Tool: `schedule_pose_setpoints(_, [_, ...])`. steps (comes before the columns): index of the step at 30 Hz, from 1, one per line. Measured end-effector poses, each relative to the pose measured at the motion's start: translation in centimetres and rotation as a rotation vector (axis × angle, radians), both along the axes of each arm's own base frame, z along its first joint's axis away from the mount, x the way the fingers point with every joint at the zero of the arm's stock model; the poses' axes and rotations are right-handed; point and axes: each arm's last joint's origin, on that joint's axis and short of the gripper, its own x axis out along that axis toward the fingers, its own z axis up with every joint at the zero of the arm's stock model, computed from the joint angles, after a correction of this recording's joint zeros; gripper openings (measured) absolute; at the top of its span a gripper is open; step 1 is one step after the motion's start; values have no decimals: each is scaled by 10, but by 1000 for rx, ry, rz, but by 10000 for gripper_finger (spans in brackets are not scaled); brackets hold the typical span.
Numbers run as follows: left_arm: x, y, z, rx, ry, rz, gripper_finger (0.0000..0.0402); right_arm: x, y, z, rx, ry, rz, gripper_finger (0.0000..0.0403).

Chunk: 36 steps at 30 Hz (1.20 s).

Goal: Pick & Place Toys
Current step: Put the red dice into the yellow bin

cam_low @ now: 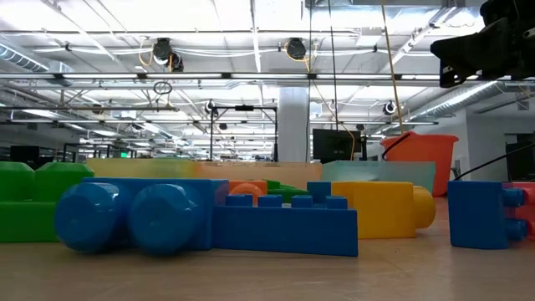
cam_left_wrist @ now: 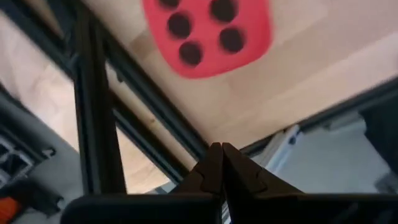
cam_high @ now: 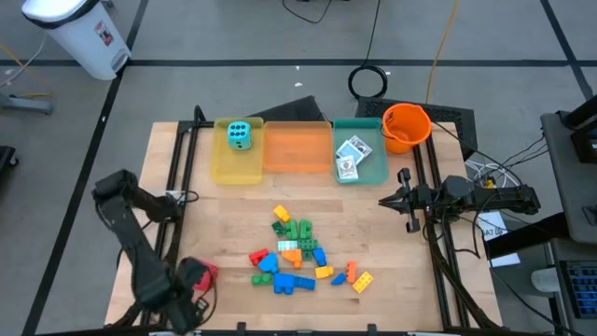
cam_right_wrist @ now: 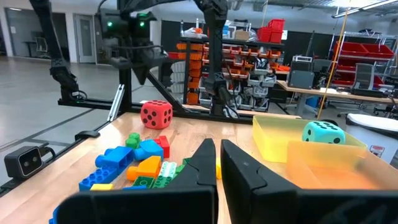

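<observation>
Jaws on my left gripper are pressed together with nothing between them, hanging over the front left corner of the desk, just short of the red die. That die sits on the bare wood by the desk's left frame rail, well apart from the other toys; the right wrist view shows it upright beyond the brick heap, under the left arm.

My right gripper also has its jaws closed and empty. It waits at the right edge of the desk, pointing inward across it.

Between the two arms lies the pile of building bricks, blue, green, yellow, orange and red, scattered in the front middle of the desk.

Along the far edge I see three trays side by side. The cyan die rests in the yellow tray, the orange tray is next, and the card packs lie in the teal tray. An orange bucket stands just beside the teal tray.
</observation>
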Motion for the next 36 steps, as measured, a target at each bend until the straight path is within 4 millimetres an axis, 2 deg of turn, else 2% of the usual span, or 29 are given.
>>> schedule_pose_setpoints(4, [-4, -15, -19, 89, 2, 25, 3, 0, 0, 0, 0, 0, 0, 0])
schedule_pose_setpoints(11, [7, -26, -56, 223, -4, -57, 3, 0, 0, 0, -1, 0, 0, 0])
schedule_pose_setpoints(14, [14, -23, -64, 279, -7, -113, 4, 0, 0, 0, 0, 0, 0, 0])
schedule_pose_setpoints(18, [26, -12, -68, 421, -106, -225, 4, 0, 0, 0, -1, 0, 0, 0])
schedule_pose_setpoints(25, [53, 20, -78, 644, -209, -423, 4, 0, 0, 0, 0, 0, 0, 0])
schedule_pose_setpoints(28, [66, 35, -72, 736, -218, -463, 17, 0, 0, 0, 0, 0, 0, 0])
schedule_pose_setpoints(30, [72, 44, -61, 761, -219, -424, 26, 0, 0, 0, -1, 0, 0, 0])
schedule_pose_setpoints(33, [77, 59, -38, 699, -253, -322, 45, 0, 0, 0, 0, 0, 0, 0])
schedule_pose_setpoints(36, [78, 77, -21, 544, -185, -175, 83, 0, 0, 0, 0, 0, 0, 0])
